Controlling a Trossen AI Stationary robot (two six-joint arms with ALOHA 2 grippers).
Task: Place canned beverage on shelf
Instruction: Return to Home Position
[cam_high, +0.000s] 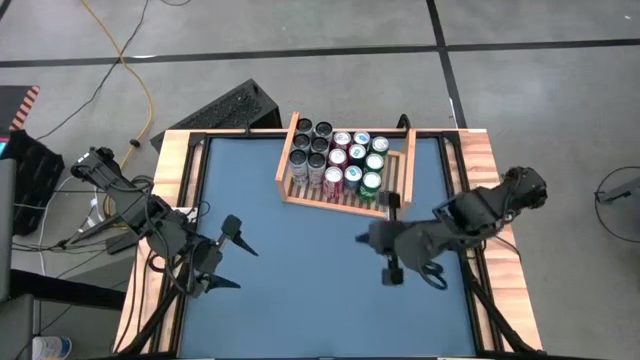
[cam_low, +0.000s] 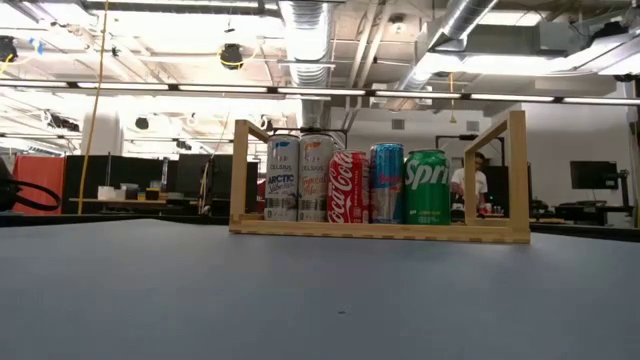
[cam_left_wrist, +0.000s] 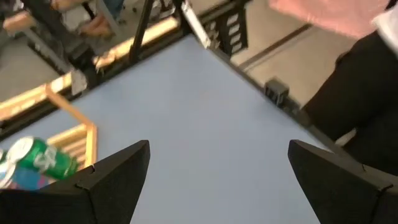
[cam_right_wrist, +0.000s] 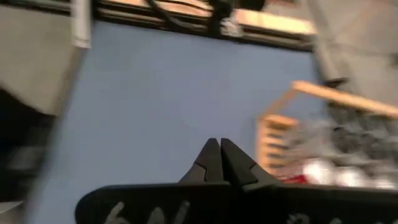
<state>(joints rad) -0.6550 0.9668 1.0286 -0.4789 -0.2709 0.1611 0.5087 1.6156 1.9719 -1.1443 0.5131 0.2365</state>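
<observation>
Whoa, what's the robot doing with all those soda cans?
Right now neither arm is holding a can. The cans stand in rows inside the wooden shelf on the blue table. The right gripper is shut and empty, over the table just in front of the shelf. The left gripper is open and empty, off to the left side. It looks like the stocking may be finished.

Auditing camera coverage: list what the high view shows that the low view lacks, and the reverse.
Only the high view: the left gripper, open, and the right gripper, shut, both over the table, plus the back rows of cans. Only the low view: front-row labels, such as the Sprite can and Coca-Cola can, and the room behind. Both: the shelf stocked with cans.
</observation>
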